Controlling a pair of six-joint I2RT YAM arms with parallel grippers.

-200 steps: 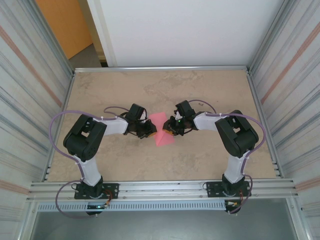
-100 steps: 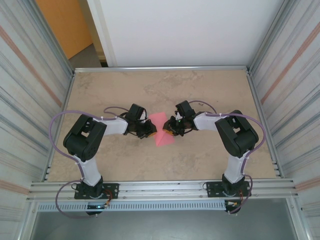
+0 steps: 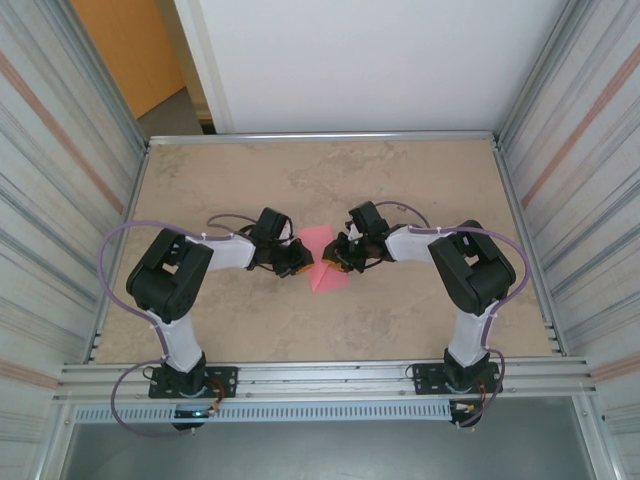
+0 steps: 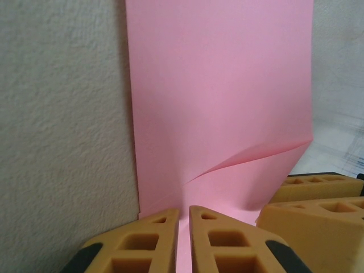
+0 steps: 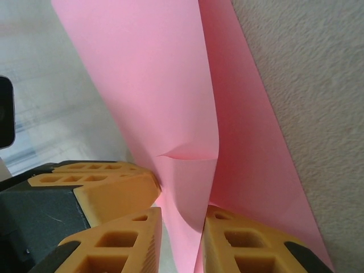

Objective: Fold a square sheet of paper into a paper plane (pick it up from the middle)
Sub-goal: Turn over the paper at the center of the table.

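My left end effector [image 3: 297,262] and my right end effector [image 3: 337,262] meet nose to nose near the middle of the counter [image 3: 400,180], with the square sheet of paper [image 3: 325,276] between them. The pink sheet lies partly on the counter, its pointed end aimed at the near edge.

From my left wrist, my two orange fingers [image 4: 142,244] stand almost together, over the near edge of the paper [image 4: 222,102]. The sheet runs flat away from me, with one corner flap lifted in a soft curve on the right, just beside my other end effector's fingers [image 4: 310,205].

From my right wrist, a raised layer of the paper [image 5: 159,85] passes down between my fingers [image 5: 250,244], which are closing on it, and a lower layer rests flat on the counter.
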